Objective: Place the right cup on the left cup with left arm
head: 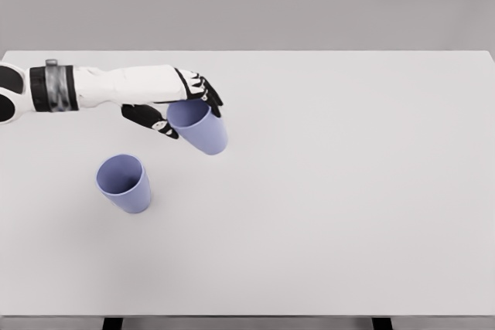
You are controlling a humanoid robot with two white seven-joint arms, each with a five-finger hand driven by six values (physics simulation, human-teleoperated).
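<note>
Cup (pixel 199 125) sat pinched in my left hand (pixel 174 98), tilted, well apart from the other cup (pixel 124 183); I feared it would slip or topple its target

At the left edge of the frame the left arm (pixel 85 86) is cut off, so only its forearm and wrist band show. The left robot hand (pixel 176 103) covers part of the rim of the held cup (pixel 199 126), and that cup hides the inner faces of the fingers. At the bottom edge two dark desk legs (pixel 113 323) are cropped to stubs under the desk (pixel 325 191).
</note>
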